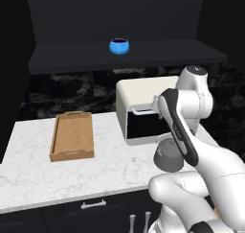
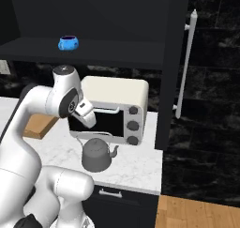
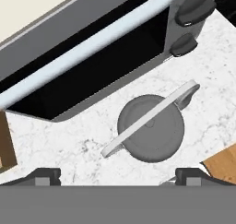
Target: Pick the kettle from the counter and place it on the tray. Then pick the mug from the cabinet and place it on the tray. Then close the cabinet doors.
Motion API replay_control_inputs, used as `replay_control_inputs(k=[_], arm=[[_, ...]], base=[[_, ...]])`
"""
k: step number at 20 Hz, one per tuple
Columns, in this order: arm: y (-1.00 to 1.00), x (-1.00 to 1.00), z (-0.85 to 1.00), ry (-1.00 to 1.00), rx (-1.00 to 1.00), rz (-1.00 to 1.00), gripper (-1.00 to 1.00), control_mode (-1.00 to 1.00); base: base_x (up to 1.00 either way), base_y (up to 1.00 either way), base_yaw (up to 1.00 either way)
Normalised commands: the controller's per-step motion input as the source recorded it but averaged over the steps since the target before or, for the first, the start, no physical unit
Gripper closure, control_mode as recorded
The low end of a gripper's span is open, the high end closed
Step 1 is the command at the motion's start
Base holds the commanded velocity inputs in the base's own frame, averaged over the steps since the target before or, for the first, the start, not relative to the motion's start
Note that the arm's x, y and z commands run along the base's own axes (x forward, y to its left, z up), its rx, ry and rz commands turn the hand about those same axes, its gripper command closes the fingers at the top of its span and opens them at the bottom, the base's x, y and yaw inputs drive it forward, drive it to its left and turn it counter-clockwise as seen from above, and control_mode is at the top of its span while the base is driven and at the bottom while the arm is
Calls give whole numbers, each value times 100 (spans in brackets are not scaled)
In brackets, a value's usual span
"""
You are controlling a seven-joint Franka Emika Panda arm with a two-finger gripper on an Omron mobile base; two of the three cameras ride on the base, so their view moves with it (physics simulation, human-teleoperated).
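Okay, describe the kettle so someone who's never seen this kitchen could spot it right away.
Find the white marble counter and the cream toaster oven standing on it. Directly in front of the oven's dark glass door sits the kettle. It is the only squat, dark-grey metal thing there, with a thin arched wire handle and a short spout, unlike the flat wooden tray further along.

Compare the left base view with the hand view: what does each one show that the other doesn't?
Left base view alone: the blue mug on the cabinet shelf, and the whole wooden tray, nothing in it, on the counter.

Hand view alone: the kettle's wire handle seen from above, crossing the lid, and the open end effector above the kettle.

Both: the dark-grey kettle standing on the marble in front of the toaster oven.
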Motion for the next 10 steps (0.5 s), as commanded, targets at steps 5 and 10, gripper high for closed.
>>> replay_control_inputs(k=[5,10], arm=[[-11,1,-13,0,12,-19,-100,-100],[-18,0,-8,2,10,-14,-100,-100]], base=[[0,0,0],[0,0,0]])
